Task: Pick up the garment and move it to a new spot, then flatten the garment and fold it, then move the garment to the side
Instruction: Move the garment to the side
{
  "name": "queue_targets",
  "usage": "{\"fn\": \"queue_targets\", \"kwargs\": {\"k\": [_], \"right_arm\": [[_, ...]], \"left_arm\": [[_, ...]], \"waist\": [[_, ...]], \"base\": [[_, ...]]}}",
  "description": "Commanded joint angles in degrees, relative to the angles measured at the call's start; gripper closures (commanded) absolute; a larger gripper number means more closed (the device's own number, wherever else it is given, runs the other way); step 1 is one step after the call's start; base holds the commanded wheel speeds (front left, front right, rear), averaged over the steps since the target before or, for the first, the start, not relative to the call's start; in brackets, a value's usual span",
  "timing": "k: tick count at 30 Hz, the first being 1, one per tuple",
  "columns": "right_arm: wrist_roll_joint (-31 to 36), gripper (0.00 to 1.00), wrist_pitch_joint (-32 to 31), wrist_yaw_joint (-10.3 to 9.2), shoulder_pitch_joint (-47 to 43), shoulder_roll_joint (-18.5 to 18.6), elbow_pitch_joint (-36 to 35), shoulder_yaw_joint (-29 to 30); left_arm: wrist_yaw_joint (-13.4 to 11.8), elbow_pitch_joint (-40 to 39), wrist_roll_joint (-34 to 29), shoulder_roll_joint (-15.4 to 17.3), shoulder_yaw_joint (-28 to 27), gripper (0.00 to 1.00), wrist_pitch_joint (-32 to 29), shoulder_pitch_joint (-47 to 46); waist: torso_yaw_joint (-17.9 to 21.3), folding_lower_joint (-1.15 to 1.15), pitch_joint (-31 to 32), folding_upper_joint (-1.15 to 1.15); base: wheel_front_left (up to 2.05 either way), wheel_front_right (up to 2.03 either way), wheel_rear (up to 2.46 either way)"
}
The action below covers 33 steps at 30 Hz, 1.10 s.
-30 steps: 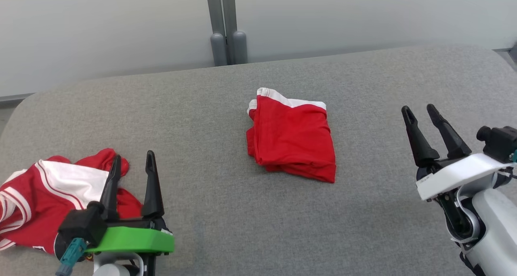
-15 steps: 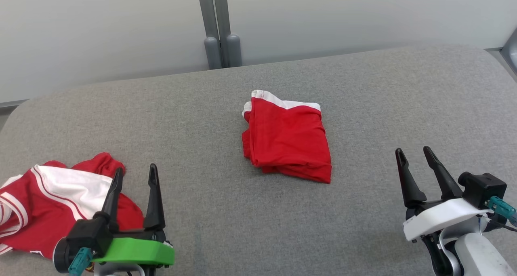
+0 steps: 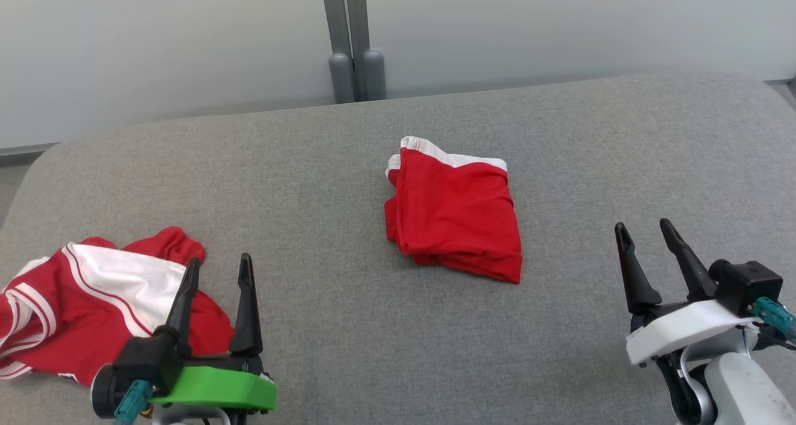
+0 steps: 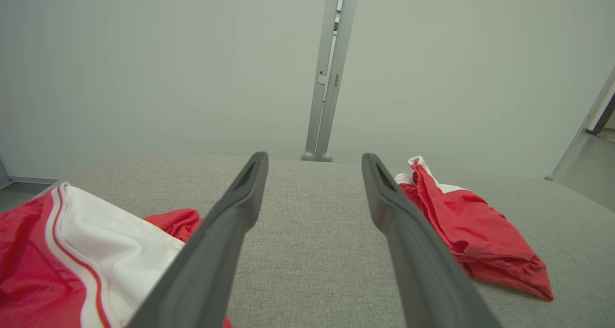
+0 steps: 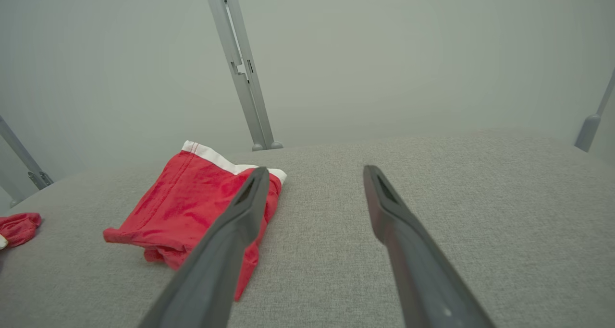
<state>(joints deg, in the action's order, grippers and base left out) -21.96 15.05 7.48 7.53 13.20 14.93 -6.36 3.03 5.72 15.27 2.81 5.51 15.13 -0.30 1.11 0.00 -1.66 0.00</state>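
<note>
My left gripper (image 3: 219, 260) stands with its two dark fingers (image 4: 240, 208) spread wide and nothing between them, and the right gripper (image 3: 643, 226) is the same, released and empty. Just beside the left fingers, toward my left, lies the crumpled garment (image 3: 118, 288). It is a shiny red-and-white piece with thin stripes, bunched in soft ridges, and its long axis runs across the view. The finger does not touch it. I judge the folded garment is the piece to pick up now, and the right arm is the nearer one. Farther ahead, between the two grippers and a little closer to the right one, rests the folded red garment (image 3: 457, 216), matte cotton, nearly square, its white band at the far edge. Both lie on the grey woven surface (image 3: 323, 182).
</note>
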Motion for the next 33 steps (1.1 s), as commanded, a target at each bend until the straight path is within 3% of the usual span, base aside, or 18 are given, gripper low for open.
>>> {"fn": "queue_targets", "kwargs": {"k": [1,9,21,27,33], "right_arm": [[0.44,0.00,0.16,0.02,1.59,-0.02,0.67,0.27],[-3.65,0.00,-4.97,0.02,12.15,-0.68,9.72,-1.86],[-10.34,0.00,-18.08,0.02,26.66,2.26,28.61,-5.25],[-14.79,0.00,-23.78,0.01,29.55,2.49,35.77,-6.63],[-16.41,0.00,-24.81,0.02,29.98,1.46,41.32,-8.22]], "left_arm": [[0.01,0.08,0.41,0.17,0.19,0.00,0.02,-0.18],[0.33,-0.28,0.81,0.18,1.94,0.00,0.02,-2.43],[-0.39,-0.22,1.78,0.16,4.30,0.00,0.02,-5.47],[-0.46,-0.43,2.32,0.16,5.19,0.00,0.02,-6.40],[-0.75,-0.25,2.76,0.16,5.30,0.00,0.02,-6.40]], "waist": [[-0.69,0.00,-0.24,0.00],[-5.14,0.00,-3.00,0.00],[-13.72,0.00,-7.70,0.00],[-16.55,0.00,-8.81,0.00],[-17.47,0.00,-8.73,0.00]], "base": [[0.00,0.00,0.00],[0.00,0.00,0.00],[0.00,0.00,0.00],[0.00,0.00,0.00],[0.00,0.00,0.00]]}}
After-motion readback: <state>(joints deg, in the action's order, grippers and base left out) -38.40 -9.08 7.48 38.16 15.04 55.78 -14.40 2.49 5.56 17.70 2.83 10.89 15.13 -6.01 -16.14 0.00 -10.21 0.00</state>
